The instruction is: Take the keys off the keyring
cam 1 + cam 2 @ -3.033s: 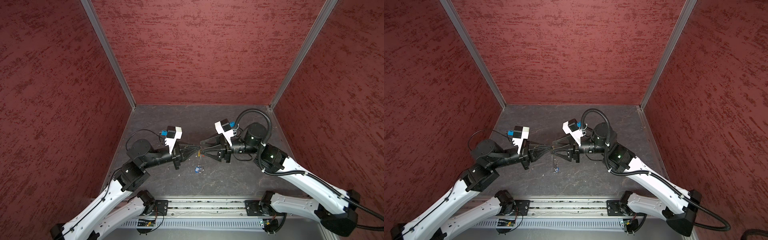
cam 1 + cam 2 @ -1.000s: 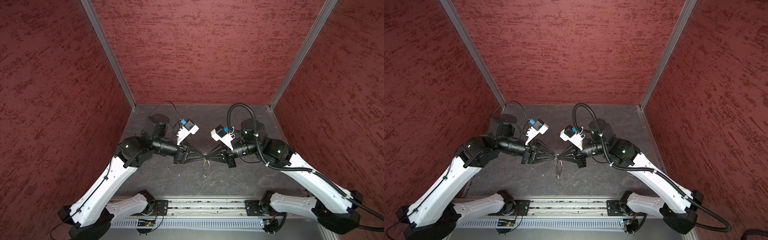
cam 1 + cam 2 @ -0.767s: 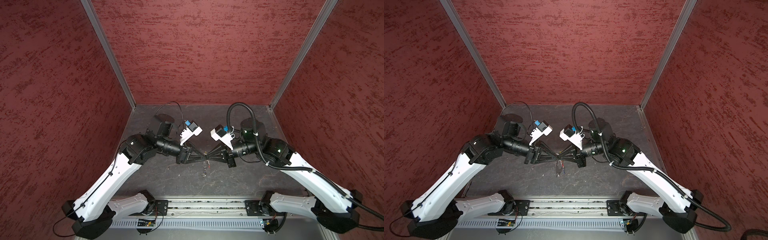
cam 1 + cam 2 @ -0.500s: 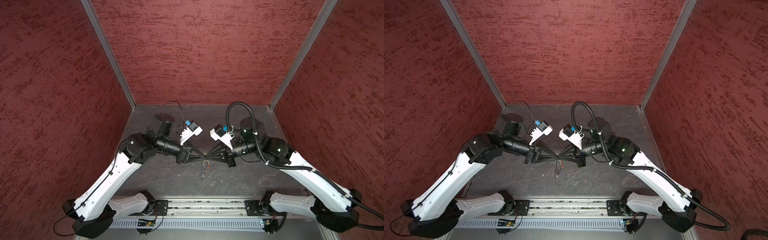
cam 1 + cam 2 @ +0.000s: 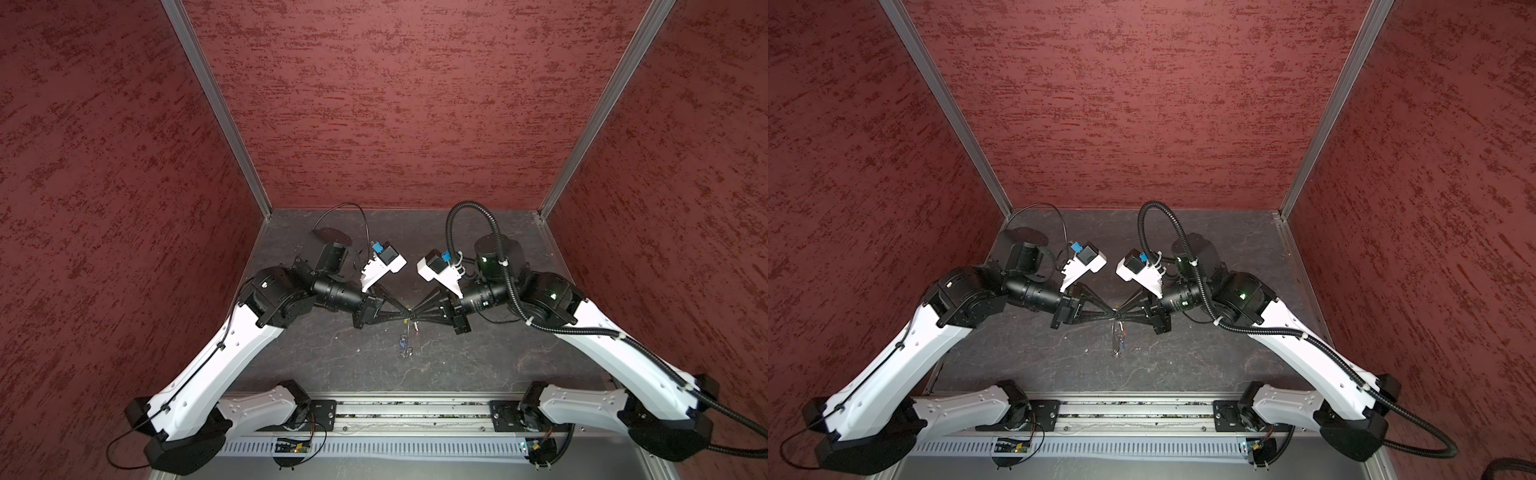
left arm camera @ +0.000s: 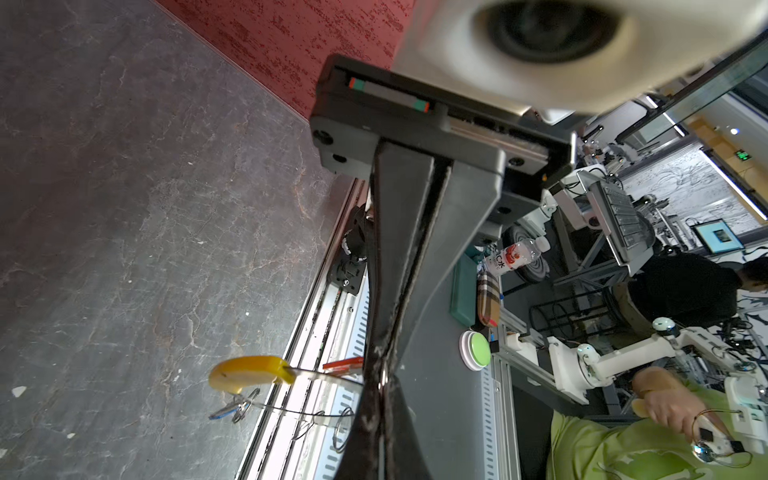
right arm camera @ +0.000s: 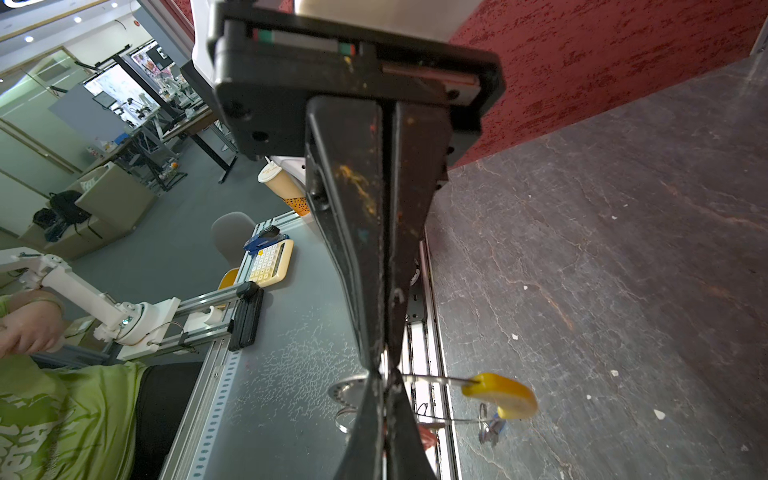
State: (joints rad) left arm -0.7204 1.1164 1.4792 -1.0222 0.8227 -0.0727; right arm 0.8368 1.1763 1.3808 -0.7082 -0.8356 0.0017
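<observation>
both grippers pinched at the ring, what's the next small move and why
Probably open the right gripper to regrip while the left gripper holds the ring, to work the red-tagged key along: both are shut tip to tip on the keyring, with that key right beside the tips.

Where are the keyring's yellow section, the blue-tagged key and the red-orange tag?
yellow section of the keyring [image 6: 249, 371], left wrist view, middle of the curved piece.
blue-tagged key [image 7: 500, 423], right wrist view, on the blue tag.
red-orange tag [image 6: 343, 365], left wrist view, its visible face.
</observation>
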